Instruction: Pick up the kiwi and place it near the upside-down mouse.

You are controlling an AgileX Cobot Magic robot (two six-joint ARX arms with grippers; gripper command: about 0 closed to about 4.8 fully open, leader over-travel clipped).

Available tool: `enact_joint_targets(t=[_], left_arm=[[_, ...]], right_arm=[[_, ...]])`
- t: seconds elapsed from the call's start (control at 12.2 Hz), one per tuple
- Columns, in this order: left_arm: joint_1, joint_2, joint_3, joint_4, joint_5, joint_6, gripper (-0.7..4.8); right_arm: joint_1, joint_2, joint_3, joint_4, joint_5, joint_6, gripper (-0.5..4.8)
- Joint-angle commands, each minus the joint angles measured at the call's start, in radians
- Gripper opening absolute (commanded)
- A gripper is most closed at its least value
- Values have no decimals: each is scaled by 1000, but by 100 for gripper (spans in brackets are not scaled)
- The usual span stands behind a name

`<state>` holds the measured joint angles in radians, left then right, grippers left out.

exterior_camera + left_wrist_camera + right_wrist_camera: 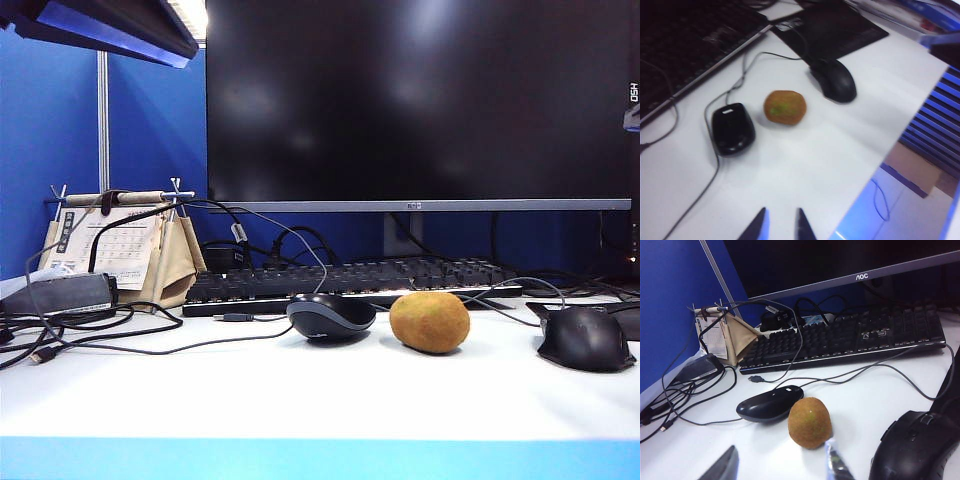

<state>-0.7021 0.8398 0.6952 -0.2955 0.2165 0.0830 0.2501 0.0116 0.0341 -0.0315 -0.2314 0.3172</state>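
The white desk [300,390] ends in a straight front edge along the bottom of the exterior view, with a blue band below it; between that edge and the row of objects lies a broad bare strip of desktop; the left wrist view shows the same edge running diagonally at lower right, the floor beyond it. The kiwi [429,321] rests on the desk right of centre in the exterior view, a fuzzy brown oval with a greenish patch on its skin; it lies just beside the upside-down mouse [331,316], a narrow gap between them, and well apart from the black mouse [585,338] at the right. The keyboard [350,281] and monitor [420,100] close off the back; a desk calendar [125,248] and loose cables [90,335] crowd the left. The left end effector [780,225] hangs above the bare desk near the front edge, its two dark fingertips standing a little apart with nothing between them. The right end effector [782,462] hangs well above the desk before the kiwi, fingers spread wide and empty, one fingertip [837,462] close to the fruit in the right wrist view.
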Motion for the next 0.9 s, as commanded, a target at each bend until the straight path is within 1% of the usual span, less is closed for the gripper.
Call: enact_joint_targets(t=[0.08,0.16,0.25,0.33,0.41,0.49,0.57,0.65,0.74,0.9], left_arm=[[0,-2,4,-6,9,-10,80],[0,-2,4,-5,16,-12,80],[0,-2,4,-2,104,-12,80],[0,-2,4,-3,119,-13,80],[0,-2,4,-3,125,-13,80],[0,-2,4,-4,124,-12,80],[0,-2,4,-2,122,-10,80],[0,-2,4,-3,121,-8,80],[0,-2,4,-18,121,-8,80],[0,-1,4,-24,109,-3,80]], right_arm=[[2,157,71,153,28,-53,295],[2,306,149,200,27,-146,312],[2,545,259,311,30,-251,328],[2,671,293,409,30,-253,329],[3,789,308,510,17,-287,339],[4,947,335,598,-24,-303,366],[5,1165,414,596,-101,-323,456],[8,1295,473,585,-152,-329,469],[24,1548,609,548,-249,-323,474],[43,1587,616,502,-261,-372,475]])
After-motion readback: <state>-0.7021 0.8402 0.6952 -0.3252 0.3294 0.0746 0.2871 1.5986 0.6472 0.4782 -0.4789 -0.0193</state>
